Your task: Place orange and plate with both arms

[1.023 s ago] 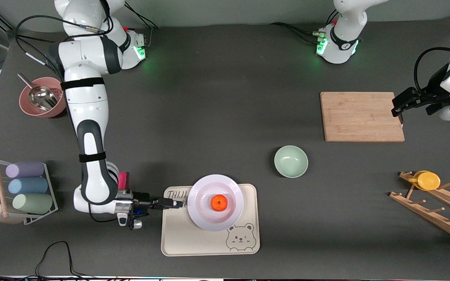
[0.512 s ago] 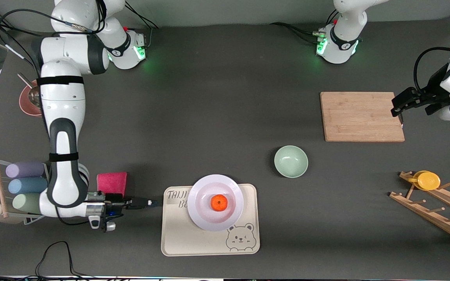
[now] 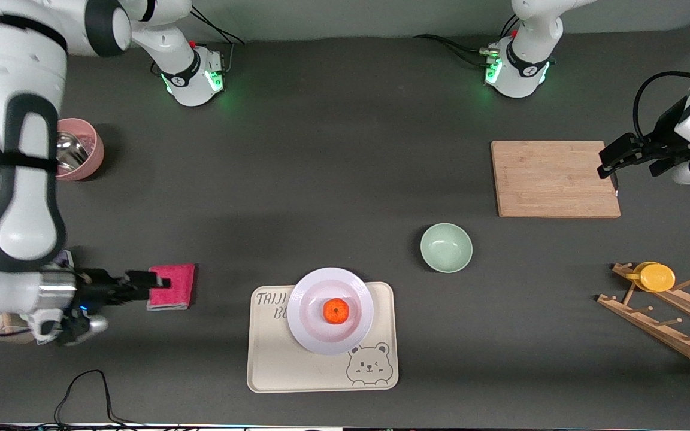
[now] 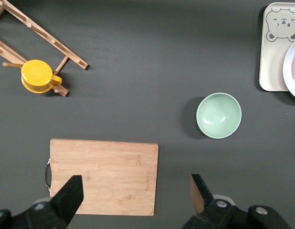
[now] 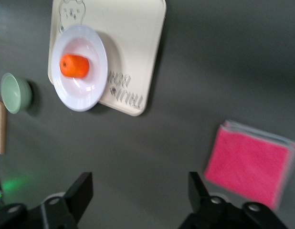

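Note:
The orange (image 3: 336, 310) lies in the middle of the white plate (image 3: 357, 293), and the plate rests on a cream bear-print tray (image 3: 285, 365). Both also show in the right wrist view, the orange (image 5: 74, 66) on the plate (image 5: 97, 86). My right gripper (image 3: 150, 279) is open and empty, over the edge of a pink cloth (image 3: 176, 286), well away from the tray toward the right arm's end. My left gripper (image 3: 608, 163) is open and empty, over the edge of the wooden cutting board (image 3: 554, 178) at the left arm's end, and the arm waits there.
A pale green bowl (image 3: 446, 247) stands between tray and cutting board. A wooden rack (image 3: 668, 323) with a yellow cup (image 3: 656, 277) is at the left arm's end. A pink bowl with a metal scoop (image 3: 78, 157) and a cup rack are at the right arm's end.
My right gripper has drawn back from the plate's rim, off the tray, toward the right arm's end, to over the pink cloth. The left arm has not moved.

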`<state>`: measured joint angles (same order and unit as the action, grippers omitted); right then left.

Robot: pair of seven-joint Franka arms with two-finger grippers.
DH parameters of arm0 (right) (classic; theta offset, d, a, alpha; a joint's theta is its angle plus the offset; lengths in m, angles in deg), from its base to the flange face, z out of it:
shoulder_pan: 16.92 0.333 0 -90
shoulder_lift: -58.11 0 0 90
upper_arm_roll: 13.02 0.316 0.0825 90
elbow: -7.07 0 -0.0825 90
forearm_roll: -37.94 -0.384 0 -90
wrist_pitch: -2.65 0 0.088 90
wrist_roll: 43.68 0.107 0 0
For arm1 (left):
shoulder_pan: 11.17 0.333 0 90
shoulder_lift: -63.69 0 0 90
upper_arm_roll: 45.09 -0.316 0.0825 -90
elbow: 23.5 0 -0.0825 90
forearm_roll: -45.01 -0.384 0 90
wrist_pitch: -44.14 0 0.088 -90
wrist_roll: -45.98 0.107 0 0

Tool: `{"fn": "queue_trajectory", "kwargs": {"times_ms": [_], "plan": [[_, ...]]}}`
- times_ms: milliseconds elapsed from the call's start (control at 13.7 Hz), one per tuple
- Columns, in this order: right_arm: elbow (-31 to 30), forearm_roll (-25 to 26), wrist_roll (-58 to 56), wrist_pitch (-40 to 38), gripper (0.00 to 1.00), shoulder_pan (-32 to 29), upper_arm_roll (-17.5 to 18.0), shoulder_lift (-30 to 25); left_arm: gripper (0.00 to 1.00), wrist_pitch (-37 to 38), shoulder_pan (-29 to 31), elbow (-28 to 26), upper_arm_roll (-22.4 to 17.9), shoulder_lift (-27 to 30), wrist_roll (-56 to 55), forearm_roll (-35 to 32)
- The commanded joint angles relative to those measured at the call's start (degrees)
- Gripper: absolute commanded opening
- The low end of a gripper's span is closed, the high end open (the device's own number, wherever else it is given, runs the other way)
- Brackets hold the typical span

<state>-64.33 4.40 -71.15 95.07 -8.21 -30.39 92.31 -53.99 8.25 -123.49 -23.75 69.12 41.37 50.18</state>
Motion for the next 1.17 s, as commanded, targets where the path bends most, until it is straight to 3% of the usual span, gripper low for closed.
{"fn": "queue_trajectory", "kwargs": {"times_ms": [0, 146, 292, 512, 658, 877, 1096], "plan": [[-5.0, 11.5, 0.4, -2.7, 1.00, 0.1, 0.1, -9.6, 1.00, 1.0, -0.3, -0.4, -0.2, 1.1, -0.7, 0.5], [-5.1, 20.1, 4.8, -4.1, 1.00, 0.1, 0.3, -15.3, 1.00, 1.1, -0.3, -0.3, -0.2, 1.2, -1.2, 0.5], [-6.2, 25.4, 9.3, -5.9, 1.00, -0.9, 1.6, -19.9, 1.00, 1.0, -0.3, -0.3, -0.2, 1.0, -1.1, 0.5], [-12.0, 32.3, 14.3, -5.9, 1.00, -7.4, 11.1, -27.3, 1.00, 0.9, -0.3, -0.3, -0.2, 1.0, -1.1, 0.4], [-14.4, 33.0, 17.3, -5.8, 1.00, -9.7, 14.2, -30.0, 1.00, 0.8, -0.3, -0.2, -0.3, 0.8, -1.2, -0.5], [-18.2, 33.3, 17.5, -3.0, 1.00, -9.4, 14.3, -32.1, 1.00, 1.1, -0.3, 0.1, -0.2, 0.7, -1.0, -8.0], [-18.3, 33.6, 17.5, -2.5, 1.00, -9.3, 14.2, -31.9, 1.00, 3.6, 0.6, 1.6, -1.0, 1.1, 0.0, -8.2]]}}
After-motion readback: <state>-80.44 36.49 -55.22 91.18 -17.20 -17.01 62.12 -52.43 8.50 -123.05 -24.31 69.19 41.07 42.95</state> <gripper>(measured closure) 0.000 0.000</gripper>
